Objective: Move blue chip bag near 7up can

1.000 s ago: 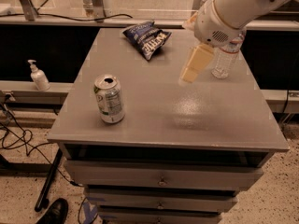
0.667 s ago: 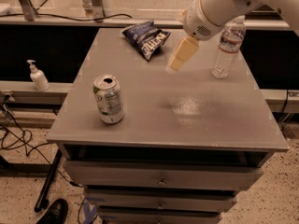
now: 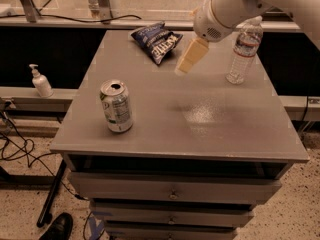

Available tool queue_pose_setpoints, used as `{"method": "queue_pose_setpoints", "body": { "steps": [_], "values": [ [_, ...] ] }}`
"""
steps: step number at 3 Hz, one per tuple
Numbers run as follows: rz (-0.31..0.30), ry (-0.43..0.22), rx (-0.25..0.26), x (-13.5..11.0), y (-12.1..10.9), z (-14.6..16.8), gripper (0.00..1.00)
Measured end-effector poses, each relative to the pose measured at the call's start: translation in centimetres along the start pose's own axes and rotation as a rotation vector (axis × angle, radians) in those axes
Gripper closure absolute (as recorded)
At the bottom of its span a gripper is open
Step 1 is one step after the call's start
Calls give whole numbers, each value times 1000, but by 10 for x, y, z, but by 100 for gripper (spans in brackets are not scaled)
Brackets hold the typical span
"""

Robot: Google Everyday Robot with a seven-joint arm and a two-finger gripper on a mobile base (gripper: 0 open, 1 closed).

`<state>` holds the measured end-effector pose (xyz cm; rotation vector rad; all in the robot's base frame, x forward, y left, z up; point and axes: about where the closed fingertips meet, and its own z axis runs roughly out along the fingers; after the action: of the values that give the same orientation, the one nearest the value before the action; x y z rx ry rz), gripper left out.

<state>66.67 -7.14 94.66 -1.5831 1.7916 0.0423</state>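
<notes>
The blue chip bag (image 3: pixel 156 41) lies crumpled at the back of the grey table (image 3: pixel 210 129), left of centre. The 7up can (image 3: pixel 116 106) stands upright near the table's front left, well apart from the bag. My gripper (image 3: pixel 183 68) hangs from the white arm at the upper right. It points down and to the left, just to the right of the bag and above the table, and holds nothing that I can see.
A clear plastic water bottle (image 3: pixel 243 49) stands at the back right, just right of the arm. A white soap dispenser (image 3: pixel 40 81) stands on a ledge left of the table. Drawers sit below the tabletop; cables and a dark shoe (image 3: pixel 57 226) lie on the floor at left.
The arm and gripper have moved left and towards the back of the table, from beside the water bottle to beside the chip bag. The bag, the can and the bottle have not moved.
</notes>
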Motion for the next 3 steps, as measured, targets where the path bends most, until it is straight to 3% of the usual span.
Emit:
{"method": "queue_pose_setpoints", "body": {
  "steps": [1,2,3],
  "values": [
    [31,-5,64,0,-31,29,0],
    [50,41,107,2,-61,65,0],
    [79,85,102,8,-77,101,0]
  ]
}}
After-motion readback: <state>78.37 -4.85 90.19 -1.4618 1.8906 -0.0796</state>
